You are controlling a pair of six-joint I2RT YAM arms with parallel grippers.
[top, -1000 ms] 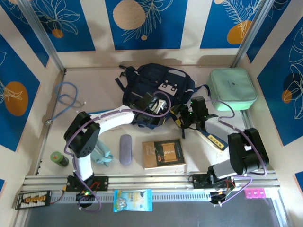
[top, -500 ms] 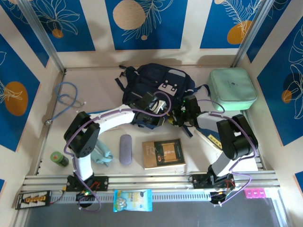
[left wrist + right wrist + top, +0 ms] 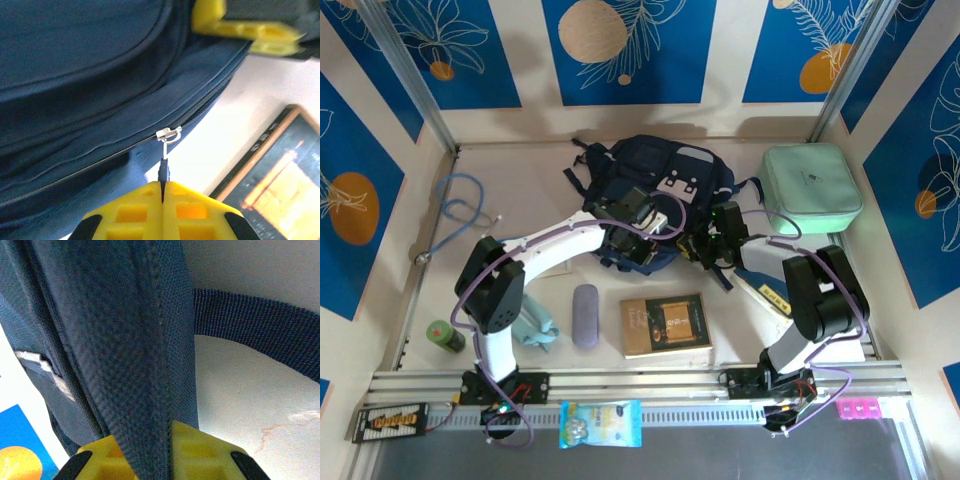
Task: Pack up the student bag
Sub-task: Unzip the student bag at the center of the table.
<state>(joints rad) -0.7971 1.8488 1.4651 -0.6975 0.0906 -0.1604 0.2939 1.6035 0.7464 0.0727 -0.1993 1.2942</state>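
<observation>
Student bag (image 3: pixel 638 165): large dark navy fabric backpack, grey trim, light grey buckle patch, dark navy straps. Lies flat at back centre of bench (image 3: pixel 530 170). Left gripper (image 3: pixel 162 186) jaws together, pinching zipper pull (image 3: pixel 164 167). Right gripper (image 3: pixel 150 450) jaws clamped on navy fabric fold.

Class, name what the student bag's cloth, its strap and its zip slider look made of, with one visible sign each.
Student bag: woven synthetic cloth, perhaps nylon or polyester; matte, clear weave grain. Strap: ribbed woven webbing, matte. Zip slider: likely metal; silvery, glinting.
</observation>
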